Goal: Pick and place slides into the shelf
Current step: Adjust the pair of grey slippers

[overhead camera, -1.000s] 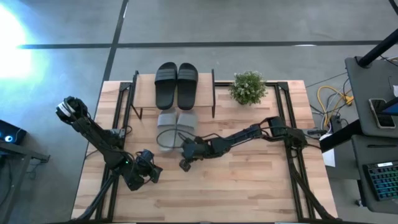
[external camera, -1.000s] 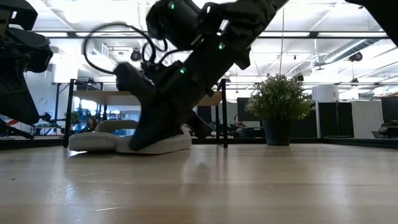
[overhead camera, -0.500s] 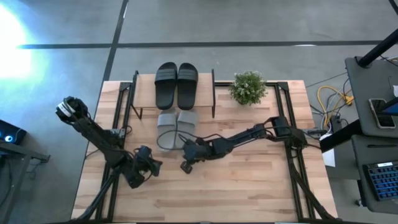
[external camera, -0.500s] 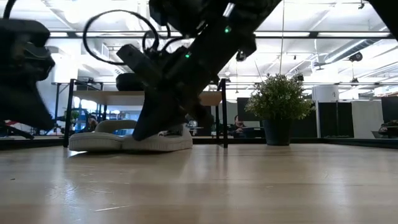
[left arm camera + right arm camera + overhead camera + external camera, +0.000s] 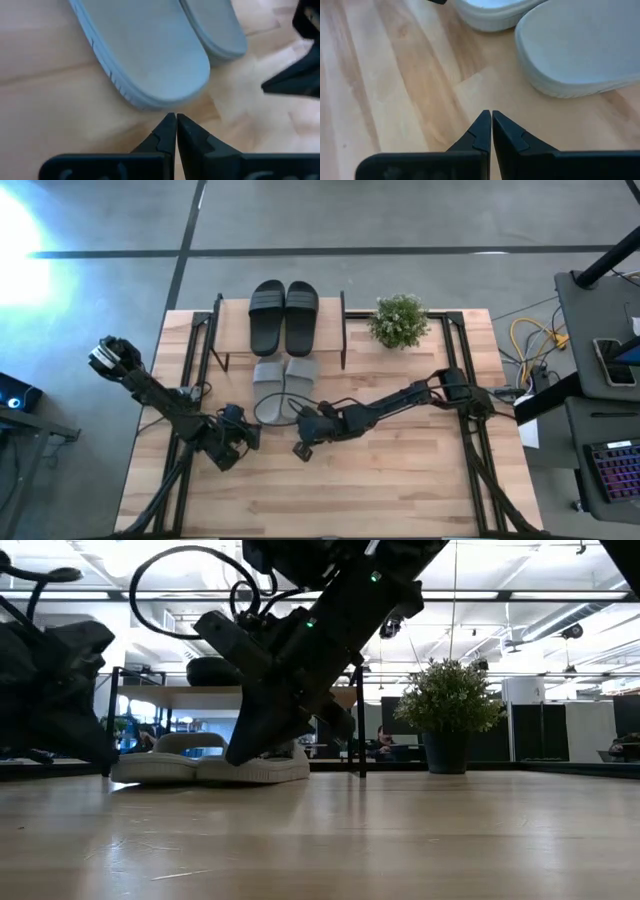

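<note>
beside grey slides (image 5: 284, 388): both tools shut, empty

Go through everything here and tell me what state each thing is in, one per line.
Black slides: side by side on the shelf top.
Grey slides: on the table, just in front of the shelf.
Left gripper: shut, empty, by the grey slides' heels.
Right gripper: shut, empty, near the grey slides.
Plant: upright.

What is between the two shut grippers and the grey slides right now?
Nothing visible. The left gripper sits just short of the heel of one of the grey slides, and the right gripper is near the other's heel, with only bare table between. Both are empty.
</note>
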Robot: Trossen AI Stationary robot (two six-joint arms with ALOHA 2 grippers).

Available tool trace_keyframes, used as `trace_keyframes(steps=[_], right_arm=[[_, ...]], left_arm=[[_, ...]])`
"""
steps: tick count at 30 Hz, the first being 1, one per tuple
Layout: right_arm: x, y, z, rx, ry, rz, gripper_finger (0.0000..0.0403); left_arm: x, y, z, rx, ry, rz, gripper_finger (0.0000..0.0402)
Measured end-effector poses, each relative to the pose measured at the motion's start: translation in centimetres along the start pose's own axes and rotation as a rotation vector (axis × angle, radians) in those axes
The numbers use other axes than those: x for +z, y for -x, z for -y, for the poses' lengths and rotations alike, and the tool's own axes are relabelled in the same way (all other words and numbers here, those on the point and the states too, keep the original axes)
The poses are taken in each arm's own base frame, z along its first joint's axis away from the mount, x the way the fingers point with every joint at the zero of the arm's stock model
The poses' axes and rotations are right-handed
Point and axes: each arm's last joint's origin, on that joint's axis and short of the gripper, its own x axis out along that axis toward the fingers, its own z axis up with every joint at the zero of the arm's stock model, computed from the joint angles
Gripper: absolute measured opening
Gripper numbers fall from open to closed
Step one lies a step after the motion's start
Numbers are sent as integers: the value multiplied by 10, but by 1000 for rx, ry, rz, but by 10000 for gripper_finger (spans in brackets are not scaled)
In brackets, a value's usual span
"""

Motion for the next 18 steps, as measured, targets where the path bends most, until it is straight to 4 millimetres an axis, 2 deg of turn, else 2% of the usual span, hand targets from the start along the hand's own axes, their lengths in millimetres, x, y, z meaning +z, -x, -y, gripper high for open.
trace_keyframes(steps=[7,18], right_arm=[[5,9,-3,-59,3,78,9],[7,17,-8,-42,14,91,9]], left_arm=[[10,-9,-9,43,0,72,0],[26,-21,-16,90,37,225,0]])
